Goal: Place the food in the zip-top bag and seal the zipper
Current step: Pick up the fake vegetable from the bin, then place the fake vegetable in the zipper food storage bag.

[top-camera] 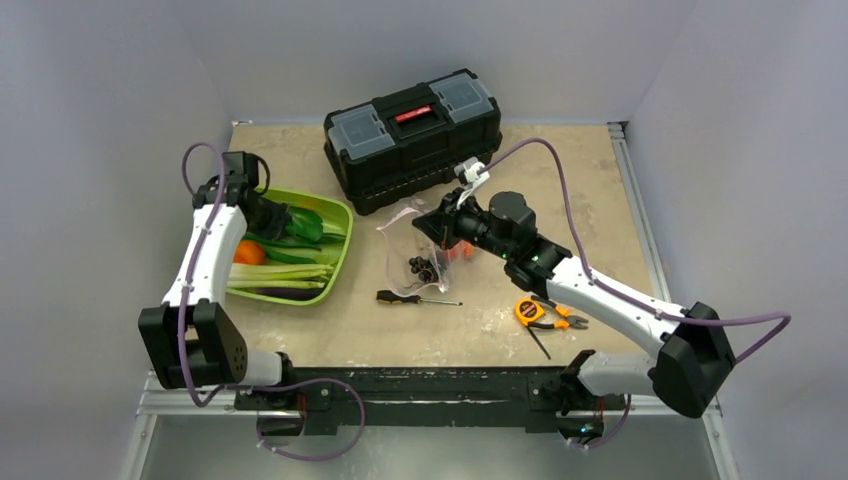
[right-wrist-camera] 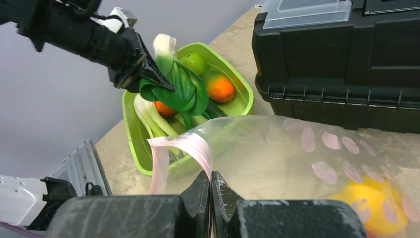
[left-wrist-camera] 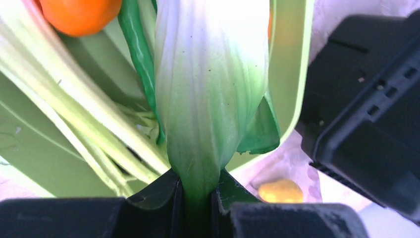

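Widest of all, a beige tabletop. At its far edge, a black toolbox with the lid down, set at a slant. To the left and nearer, a lime-green tray with long pale stalks lying across it, an orange and a green apple at its far end.

Between tray and right arm, near the toolbox front, the zip-top bag: clear, floppy, printed with pink spots, mouth turned toward the tray. Inside, a yellow fruit against the plastic, plus some small dark pieces too small to name. Along the mouth, the zipper, a pinkish strip, curled over and unsealed.

Left hand clamped on the green leaves of the leafy green-white piece, black fingers pressing it from both sides. Held over the tray rather than lying in it, dark leaves hanging folded below the hand in the right wrist view, outside the bag.

Right hand pinched together on the bag's rim just beside the zipper, lifting that edge off the tabletop.

Nearer the arms, a screwdriver lying flat just beside the bag. Further right, orange-handled pliers, beneath the right arm.
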Controlling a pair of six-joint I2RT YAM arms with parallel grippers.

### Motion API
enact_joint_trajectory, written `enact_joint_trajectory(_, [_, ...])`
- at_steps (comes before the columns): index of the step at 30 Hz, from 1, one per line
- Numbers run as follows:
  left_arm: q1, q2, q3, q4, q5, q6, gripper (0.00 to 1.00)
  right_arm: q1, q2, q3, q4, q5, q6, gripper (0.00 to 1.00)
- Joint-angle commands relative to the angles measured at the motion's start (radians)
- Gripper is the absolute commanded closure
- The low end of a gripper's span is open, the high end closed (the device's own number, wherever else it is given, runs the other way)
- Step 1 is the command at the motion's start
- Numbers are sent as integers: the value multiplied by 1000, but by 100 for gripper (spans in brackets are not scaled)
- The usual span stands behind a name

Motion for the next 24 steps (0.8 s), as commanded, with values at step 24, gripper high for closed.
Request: enact_joint_trajectory(24, [-455,-462,-22,34,627,840,100,2,4,96,-69,352,-12,100])
